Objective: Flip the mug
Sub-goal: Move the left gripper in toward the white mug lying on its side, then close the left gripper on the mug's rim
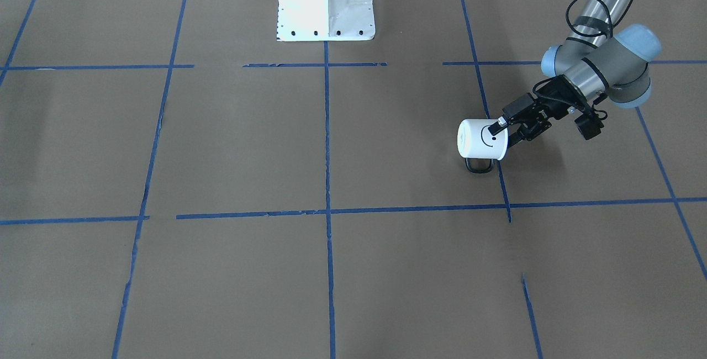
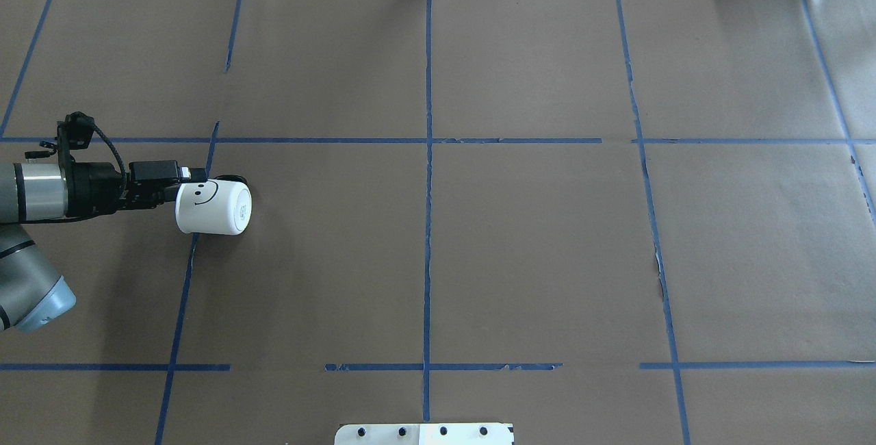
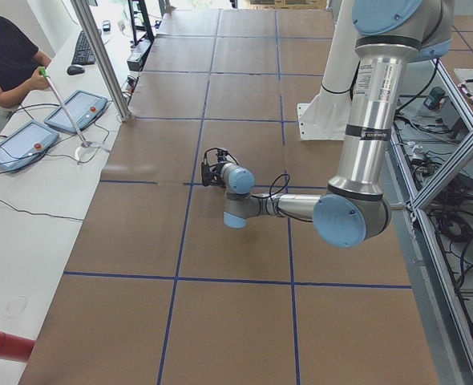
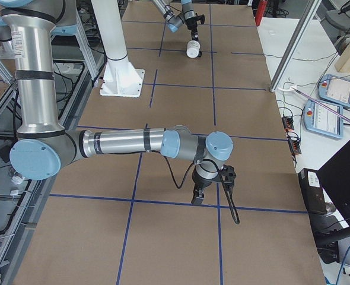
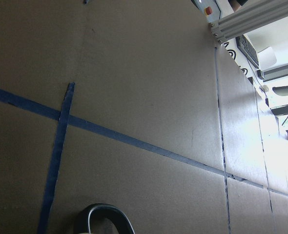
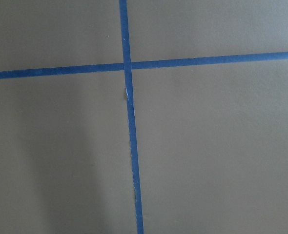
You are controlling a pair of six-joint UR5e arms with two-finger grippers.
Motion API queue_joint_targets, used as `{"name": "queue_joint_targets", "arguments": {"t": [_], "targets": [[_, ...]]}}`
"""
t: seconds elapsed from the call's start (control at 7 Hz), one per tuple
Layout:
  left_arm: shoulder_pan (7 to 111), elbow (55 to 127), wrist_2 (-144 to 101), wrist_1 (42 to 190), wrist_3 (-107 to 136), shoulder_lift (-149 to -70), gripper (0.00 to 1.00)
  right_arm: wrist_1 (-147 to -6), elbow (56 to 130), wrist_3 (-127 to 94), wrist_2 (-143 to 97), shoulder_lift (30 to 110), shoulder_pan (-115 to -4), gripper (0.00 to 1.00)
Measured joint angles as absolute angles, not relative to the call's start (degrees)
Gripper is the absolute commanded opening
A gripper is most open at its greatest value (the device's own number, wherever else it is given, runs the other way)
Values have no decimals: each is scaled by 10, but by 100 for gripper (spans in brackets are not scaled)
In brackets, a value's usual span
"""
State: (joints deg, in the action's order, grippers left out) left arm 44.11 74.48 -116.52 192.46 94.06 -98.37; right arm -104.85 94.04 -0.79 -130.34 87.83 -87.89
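Note:
The white mug [image 2: 213, 207] with a black smiley face is turned on its side at the table's left part, its flat bottom toward the table's middle. It also shows in the front view [image 1: 482, 139], with the black handle [image 1: 479, 164] low at its side. My left gripper [image 2: 191, 181] is open at the mug's rim, one finger [image 1: 499, 127] lying over the outer wall. The left wrist view shows only the handle [image 5: 105, 219]. My right gripper [image 4: 197, 199] shows only in the right side view, low over the table and far from the mug; I cannot tell whether it is open or shut.
Brown paper with a blue tape grid [image 2: 428, 157] covers the table. The white robot base [image 1: 326, 5] stands at the table's robot-side edge. An operator [image 3: 8, 60] with tablets sits beyond the far edge, behind a metal post [image 3: 100, 60].

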Motion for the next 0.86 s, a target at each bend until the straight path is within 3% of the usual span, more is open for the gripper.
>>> {"name": "queue_joint_targets", "arguments": {"t": [0.57,0.86], "targets": [[440,745,-1194,1921,930,-993,95,-1049,940,-8,-1303,879,-879,100],[439,745,-1194,1920,931,-1002,38,-1049,940,-8,-1303,878,-879,100]]}}
